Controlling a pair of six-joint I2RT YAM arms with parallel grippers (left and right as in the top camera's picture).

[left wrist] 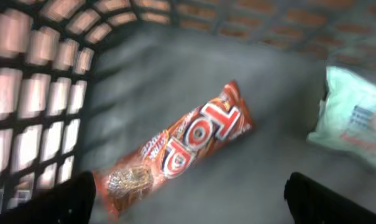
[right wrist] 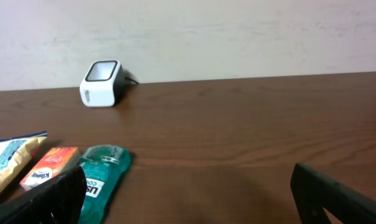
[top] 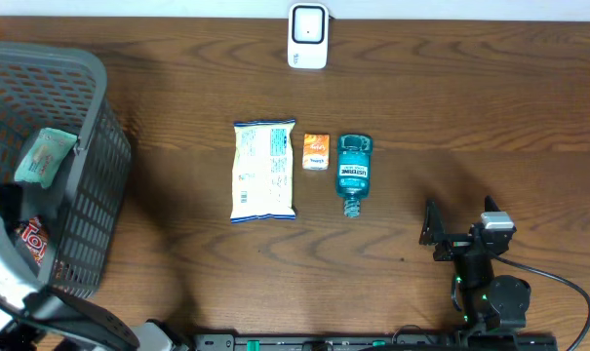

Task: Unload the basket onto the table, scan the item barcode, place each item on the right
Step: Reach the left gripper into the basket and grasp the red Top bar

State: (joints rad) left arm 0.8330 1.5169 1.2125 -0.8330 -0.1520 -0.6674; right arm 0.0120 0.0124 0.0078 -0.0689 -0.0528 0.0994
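Dark wood-grain table (top: 490,117) is carrying a boxy white scanner (top: 307,36) far centre. A crinkly white bag (top: 264,170), small orange box (top: 316,151) and teal plastic bottle (top: 353,173) are lying mid-table. Left gripper (left wrist: 188,205), jaws apart, is hanging in the grey mesh basket (top: 85,136) over a glossy red wrapper (left wrist: 175,146). Right gripper (right wrist: 191,199), near right, is gaping empty.

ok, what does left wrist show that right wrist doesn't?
Left wrist only: the basket interior, with a red TOP snack wrapper and a pale green packet lying in it.
Right wrist only: the wooden table, white barcode scanner, orange box, teal mouthwash bottle and the edge of a white snack bag.
Shared: no objects. Each shows only its own fingers: left pincer and right pincer, both open and empty.
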